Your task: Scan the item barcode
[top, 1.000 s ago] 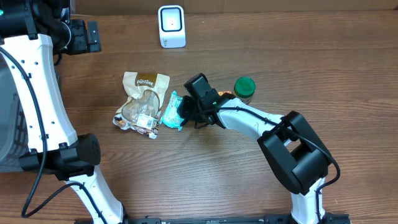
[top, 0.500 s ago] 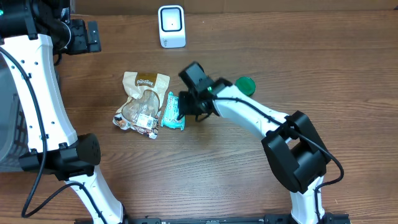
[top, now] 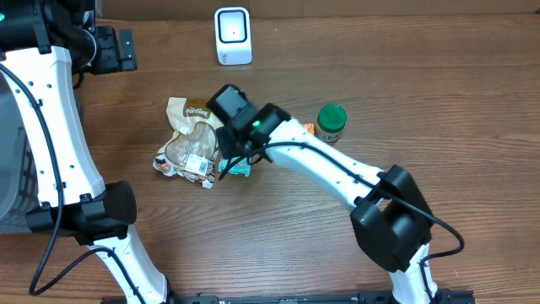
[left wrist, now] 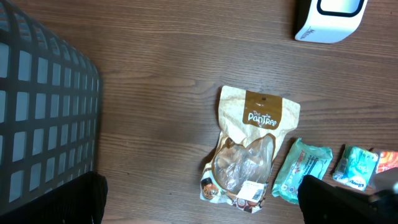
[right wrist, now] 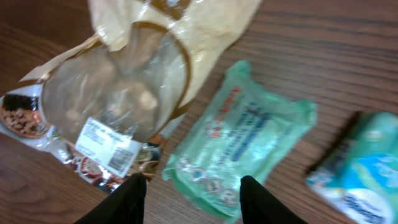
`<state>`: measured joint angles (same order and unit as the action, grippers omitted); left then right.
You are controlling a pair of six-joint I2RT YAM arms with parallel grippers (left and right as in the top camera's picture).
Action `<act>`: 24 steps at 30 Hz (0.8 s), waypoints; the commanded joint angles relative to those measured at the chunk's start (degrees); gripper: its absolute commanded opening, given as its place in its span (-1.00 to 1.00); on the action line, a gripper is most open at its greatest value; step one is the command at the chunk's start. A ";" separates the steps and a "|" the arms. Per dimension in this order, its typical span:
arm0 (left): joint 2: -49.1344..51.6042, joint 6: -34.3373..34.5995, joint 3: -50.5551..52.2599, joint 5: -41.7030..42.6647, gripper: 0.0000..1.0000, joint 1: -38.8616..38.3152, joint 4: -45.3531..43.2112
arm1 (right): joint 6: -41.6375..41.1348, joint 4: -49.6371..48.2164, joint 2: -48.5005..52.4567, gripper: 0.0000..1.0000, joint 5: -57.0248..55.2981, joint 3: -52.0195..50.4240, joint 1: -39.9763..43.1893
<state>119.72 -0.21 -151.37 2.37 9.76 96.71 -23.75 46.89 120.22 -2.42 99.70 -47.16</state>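
The white barcode scanner (top: 233, 35) stands at the back of the table, also at the top right of the left wrist view (left wrist: 329, 17). A tan snack bag (top: 192, 139) with a white barcode label (right wrist: 109, 146) lies mid-table. Beside it lies a green wipes pack (right wrist: 239, 143), mostly covered from overhead (top: 241, 171). My right gripper (top: 228, 150) hangs open just above that pack's near end (right wrist: 196, 202), nothing between its fingers. My left gripper (left wrist: 199, 208) is open, high over the table's left.
A teal pack (right wrist: 367, 168) lies right of the green one. A green-lidded jar (top: 332, 121) and a small orange packet (top: 309, 128) sit further right. A grey mesh basket (left wrist: 43, 112) stands at the left edge.
My right gripper has swung left, away from the jar, to over the green pack beside the snack bag, and its jaws have opened. The left arm has not moved.
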 commanded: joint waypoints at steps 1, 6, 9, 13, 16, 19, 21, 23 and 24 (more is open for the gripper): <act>0.13 -0.68 0.15 0.63 0.99 -0.04 0.09 | 0.02 -1.25 2.60 -0.07 -2.01 -0.76 -2.32; 0.13 -0.68 0.15 0.63 0.99 -0.04 0.09 | 0.00 -1.64 4.98 -0.07 -6.14 -0.74 -3.61; 0.13 -0.68 0.15 0.63 0.99 -0.04 0.09 | -2.08 -1.27 5.60 -0.09 -8.59 -0.74 -3.63; 0.13 -0.68 0.15 0.63 0.99 -0.04 0.09 | -11.32 2.54 5.60 -0.08 -7.41 -0.59 -0.63; 0.13 -0.68 0.15 0.63 0.99 -0.04 0.09 | -11.85 3.80 5.60 -0.08 0.13 -0.59 3.21; 0.13 -0.68 0.15 0.63 0.99 -0.04 0.09 | -10.60 2.93 5.62 -0.09 7.65 -0.66 6.75; 0.13 -0.68 0.15 0.63 0.99 -0.04 0.09 | -8.87 1.57 5.92 -0.09 11.47 -0.66 8.09; 0.13 -0.68 0.15 0.63 0.99 -0.04 0.09 | -8.81 1.01 6.43 -0.09 12.17 -0.70 8.74; 0.13 -0.68 0.15 0.63 0.99 -0.04 0.09 | -8.81 0.87 6.80 -0.09 12.20 -0.70 8.98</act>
<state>119.72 -0.21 -151.37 2.37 9.76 96.71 -33.04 48.25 125.54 4.21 99.26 -38.04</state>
